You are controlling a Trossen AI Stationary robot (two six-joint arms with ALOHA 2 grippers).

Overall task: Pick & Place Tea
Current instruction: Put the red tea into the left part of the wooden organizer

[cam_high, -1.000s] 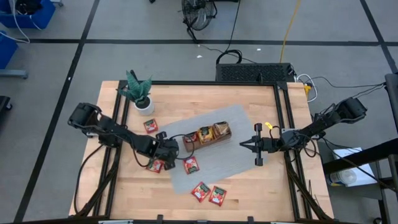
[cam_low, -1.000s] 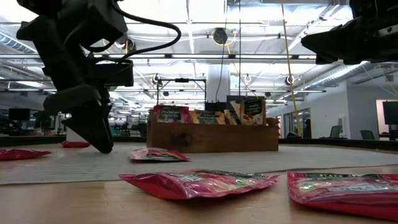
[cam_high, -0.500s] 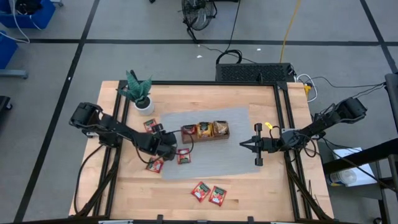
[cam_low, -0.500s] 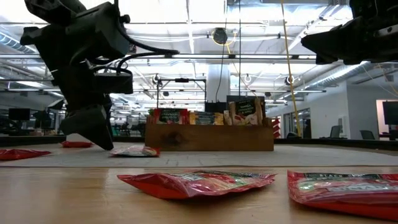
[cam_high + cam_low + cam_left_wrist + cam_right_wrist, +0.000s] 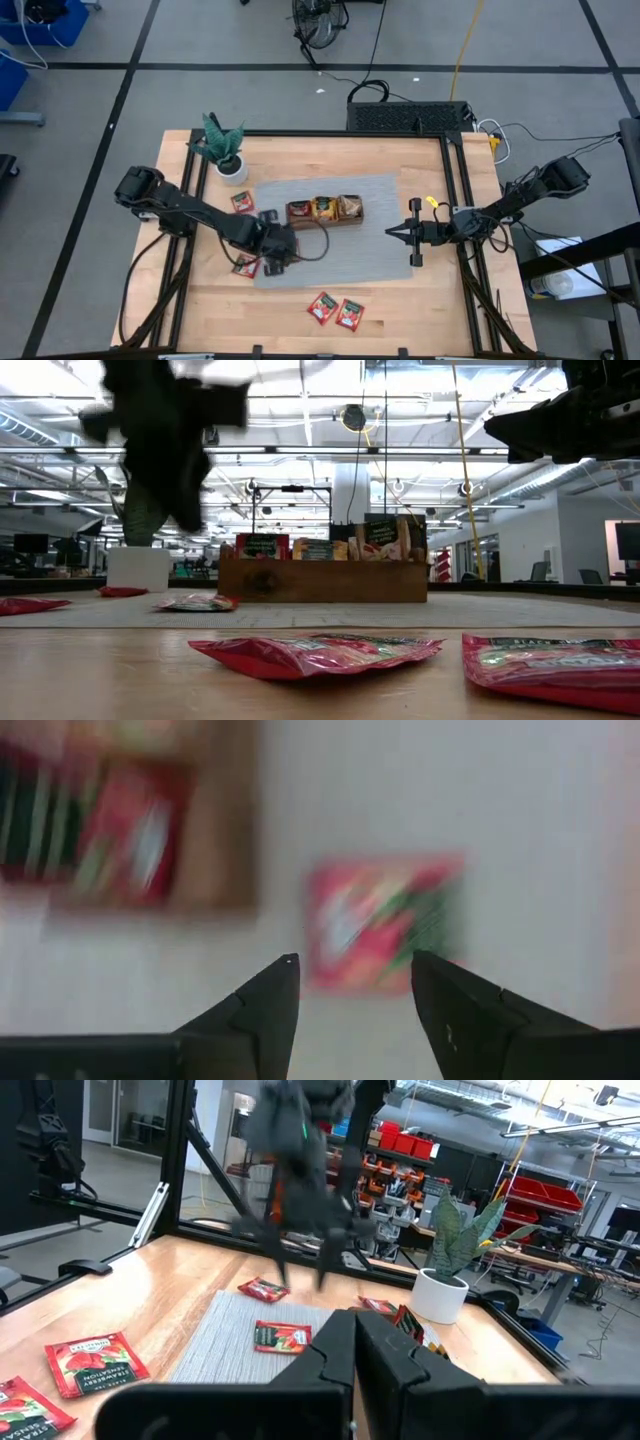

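Note:
My left gripper (image 5: 355, 965) is open and hovers above a red tea sachet (image 5: 385, 920) that lies flat on the grey mat (image 5: 340, 250). In the high view this gripper (image 5: 280, 250) hides that sachet. The low view shows the gripper (image 5: 165, 440) raised clear of the sachet (image 5: 197, 602). More red sachets lie flat on the table (image 5: 243, 202), (image 5: 248, 266), (image 5: 321, 307), (image 5: 349, 314). Red and orange sachets stand in the wooden tray (image 5: 325, 210). My right gripper (image 5: 393, 232) is shut and waits to the right of the mat.
A potted plant (image 5: 225, 150) stands at the far left corner. The wooden tray (image 5: 325, 575) sits on the mat's far half. Two sachets (image 5: 315, 653), (image 5: 555, 665) lie close to the near edge. Bare mat lies between the tray and my right gripper (image 5: 355, 1350).
My left gripper was down on the mat and dragged it toward the table's left, turning it square. The tray and the loose sachet rode along with the mat. The gripper has since risen clear of the mat and shifted slightly toward the table's right, over that sachet.

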